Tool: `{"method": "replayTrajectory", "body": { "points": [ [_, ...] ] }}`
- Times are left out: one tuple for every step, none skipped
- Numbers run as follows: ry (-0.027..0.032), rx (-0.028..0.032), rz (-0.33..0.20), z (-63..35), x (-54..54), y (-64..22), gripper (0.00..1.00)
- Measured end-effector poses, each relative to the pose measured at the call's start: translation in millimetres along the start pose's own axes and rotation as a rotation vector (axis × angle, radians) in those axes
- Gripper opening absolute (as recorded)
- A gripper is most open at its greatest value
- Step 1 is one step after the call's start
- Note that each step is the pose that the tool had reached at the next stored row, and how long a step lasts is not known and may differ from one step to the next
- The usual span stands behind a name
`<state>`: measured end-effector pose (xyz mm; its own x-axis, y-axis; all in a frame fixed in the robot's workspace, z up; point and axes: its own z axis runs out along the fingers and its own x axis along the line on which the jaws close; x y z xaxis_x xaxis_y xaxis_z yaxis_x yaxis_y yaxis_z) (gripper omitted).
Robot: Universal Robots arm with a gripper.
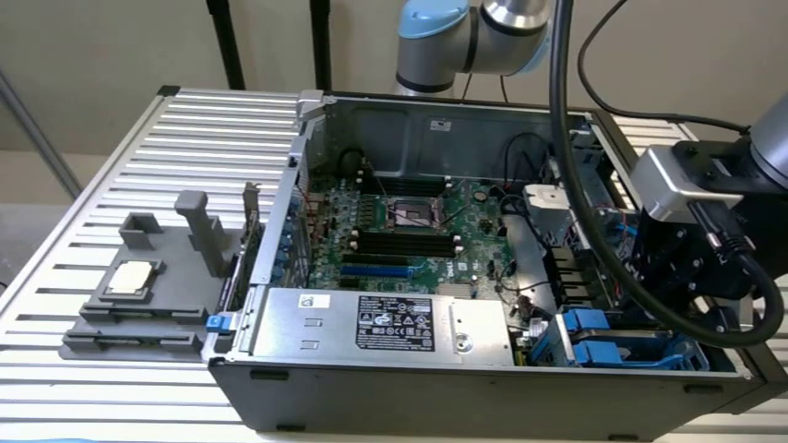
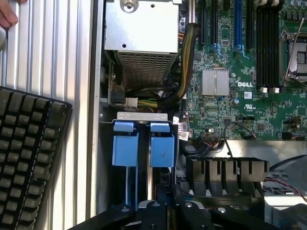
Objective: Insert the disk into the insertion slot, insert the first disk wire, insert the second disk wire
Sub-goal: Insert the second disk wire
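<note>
One tool (image 2: 165,211) above the insertion slot (image 2: 143,143), its opening perhaps narrow, unclear.

I count one open grey metal computer case (image 1: 493,388), holding one green motherboard (image 1: 407,231) and one silver power-supply box (image 1: 382,323). Just ahead of my gripper (image 2: 165,211) sit two bright blue plastic tabs (image 2: 163,148). Off to its side lies one black keyboard (image 2: 29,153).

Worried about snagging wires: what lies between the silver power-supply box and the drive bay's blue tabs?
In the wrist view, a white connector and a bunch of yellow and black wires lie between the power-supply box and the blue tabs.
</note>
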<state>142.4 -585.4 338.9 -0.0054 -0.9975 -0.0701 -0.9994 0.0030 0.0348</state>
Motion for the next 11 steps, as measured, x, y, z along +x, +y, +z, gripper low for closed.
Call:
{"method": "replayTrajectory", "body": {
  "points": [
    [0.0001,0.0000,0.000,0.4,0.3,0.0,0.16],
    [0.0002,0.0000,-0.001,0.8,0.7,-0.1,0.16],
    [0.0003,-0.0001,-0.001,1.2,0.9,-0.1,0.16],
    [0.0004,-0.0001,-0.001,1.4,1.1,-0.1,0.16],
    [0.0004,-0.0001,-0.002,1.7,1.1,-0.1,0.16],
    [0.0005,-0.0001,-0.002,2.1,1.2,-0.1,0.16],
    [0.0003,-0.0001,-0.002,2.4,1.2,-0.1,0.16],
    [0.0001,-0.0002,-0.002,2.5,1.2,-0.1,0.16],
    [-0.0002,-0.0002,-0.002,2.6,1.2,-0.1,0.16],
    [-0.0005,-0.0003,-0.002,2.6,1.2,0.0,0.18],
    [-0.0013,-0.0003,-0.002,1.4,1.1,0.0,0.18]
  ]
}}
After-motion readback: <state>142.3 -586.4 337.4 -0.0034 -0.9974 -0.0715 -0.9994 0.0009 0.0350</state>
